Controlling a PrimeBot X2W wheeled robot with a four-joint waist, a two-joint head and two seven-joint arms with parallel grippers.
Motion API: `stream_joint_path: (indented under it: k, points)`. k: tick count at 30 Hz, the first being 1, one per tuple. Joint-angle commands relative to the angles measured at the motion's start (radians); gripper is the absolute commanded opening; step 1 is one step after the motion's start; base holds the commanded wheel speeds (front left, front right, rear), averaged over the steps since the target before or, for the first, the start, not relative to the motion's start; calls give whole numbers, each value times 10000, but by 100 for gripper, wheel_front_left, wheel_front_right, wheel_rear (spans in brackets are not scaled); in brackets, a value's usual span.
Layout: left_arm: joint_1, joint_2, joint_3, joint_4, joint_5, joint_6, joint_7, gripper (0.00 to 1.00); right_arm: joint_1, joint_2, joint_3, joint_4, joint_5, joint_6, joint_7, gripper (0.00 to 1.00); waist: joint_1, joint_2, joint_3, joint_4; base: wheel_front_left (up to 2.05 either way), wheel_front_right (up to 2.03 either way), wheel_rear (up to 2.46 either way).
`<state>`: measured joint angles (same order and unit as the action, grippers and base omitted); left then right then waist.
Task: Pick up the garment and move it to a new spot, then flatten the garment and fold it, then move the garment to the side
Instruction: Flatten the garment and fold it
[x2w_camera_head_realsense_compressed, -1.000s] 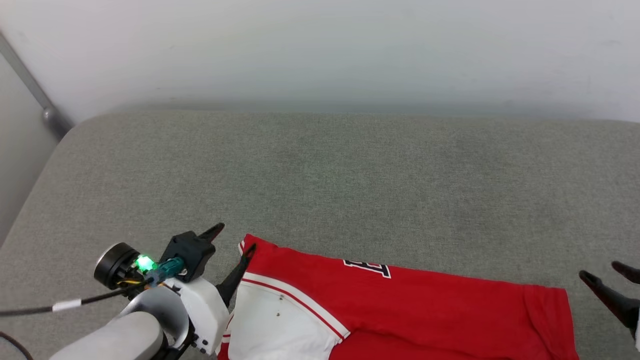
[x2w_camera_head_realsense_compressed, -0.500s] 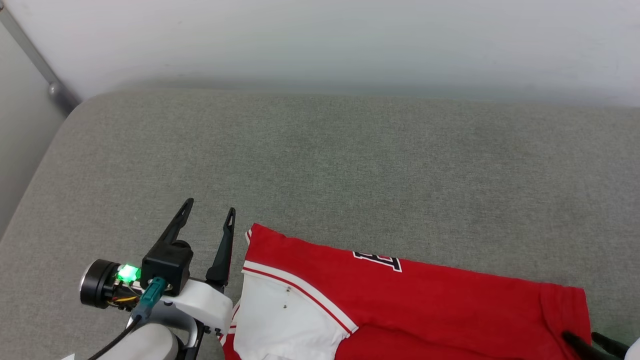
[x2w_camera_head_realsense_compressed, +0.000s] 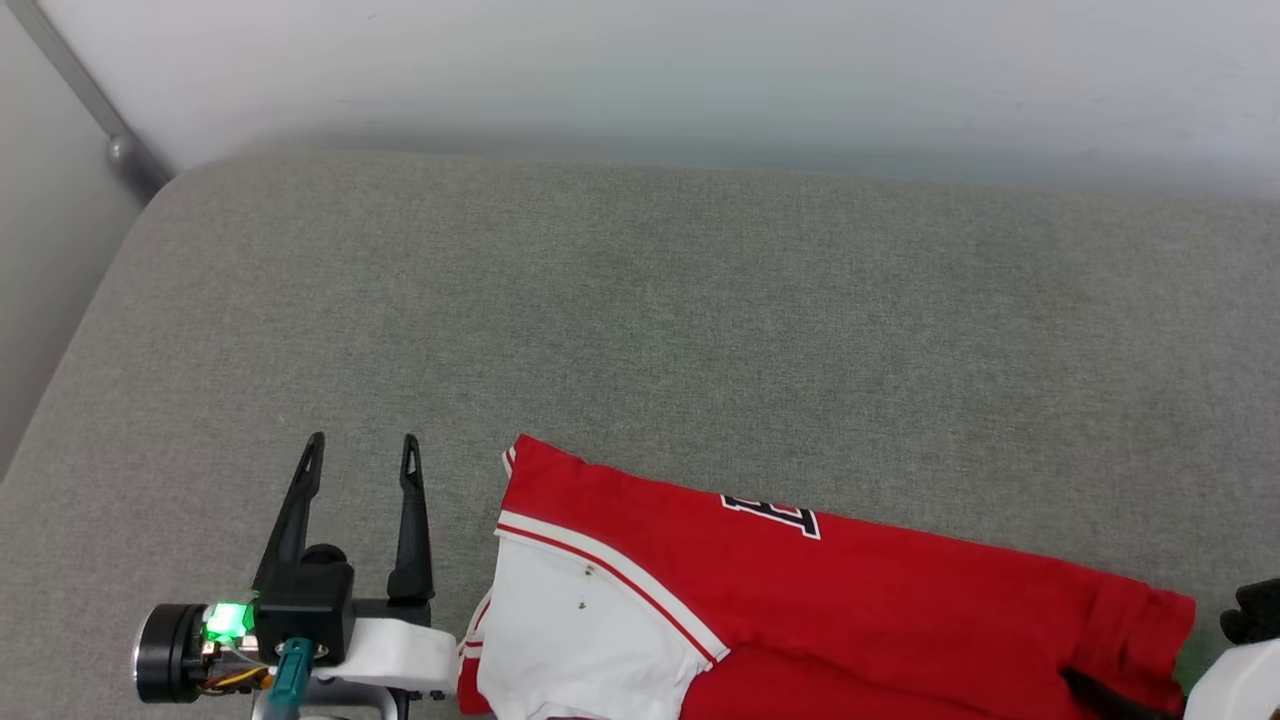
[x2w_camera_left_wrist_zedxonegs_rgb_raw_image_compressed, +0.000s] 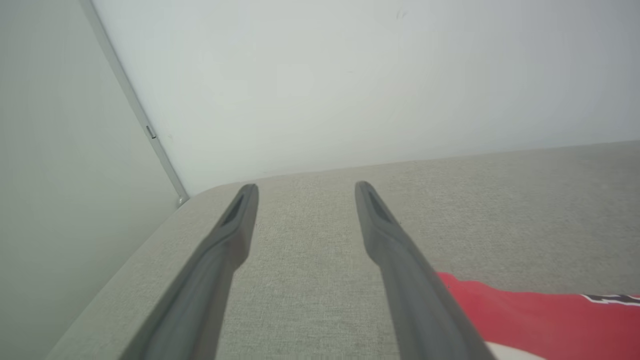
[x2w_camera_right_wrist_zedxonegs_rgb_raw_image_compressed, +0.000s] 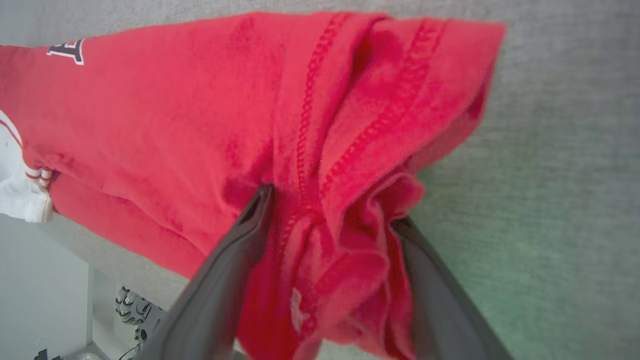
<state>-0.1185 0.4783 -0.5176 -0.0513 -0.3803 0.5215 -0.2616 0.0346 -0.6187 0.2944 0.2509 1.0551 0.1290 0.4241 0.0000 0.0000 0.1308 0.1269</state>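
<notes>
Hovering with left fingers (x2w_camera_head_realsense_compressed: 408, 520) spread wide over the grey cushion (x2w_camera_head_realsense_compressed: 640, 320) just left of the red shirt (x2w_camera_head_realsense_compressed: 850, 590), straddling its bunched right-hand hem with right fingers (x2w_camera_right_wrist_zedxonegs_rgb_raw_image_compressed: 225, 270), also wide.

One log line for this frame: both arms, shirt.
left gripper: open, empty, beside shirt | right gripper: open, fingers astride shirt's bunched end | shirt: lying on grey cushion
</notes>
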Motion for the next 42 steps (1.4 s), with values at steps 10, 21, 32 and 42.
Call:
stream_joint_path:
  k: [10, 21, 32, 42]
  points:
    - [1410, -1532, 1740, 38, 1716, -890, -45, 100, -501, 601, 1139, 582, -18, 30, 667, 0, 0, 0, -73, 29, 0, 0, 0]
    - [2223, -2357, 2650, 158, 2702, -1768, -36, 100, -498, -796, 8, 403, 122, 12, 258, 0, 0, 0, -515, -250, 0, 0, 0]
    - [2577, -2878, 3169, 362, 3177, -2655, -35, 100, 52, -2106, -1128, 1027, -268, 13, 714, 0, 0, 0, -850, -411, 0, 0, 0]
    - [2571, -3166, 3481, 527, 3350, -3080, -36, 100, 278, -1713, -753, -2198, -736, 15, 1298, 0, 0, 0, -894, -462, 0, 0, 0]
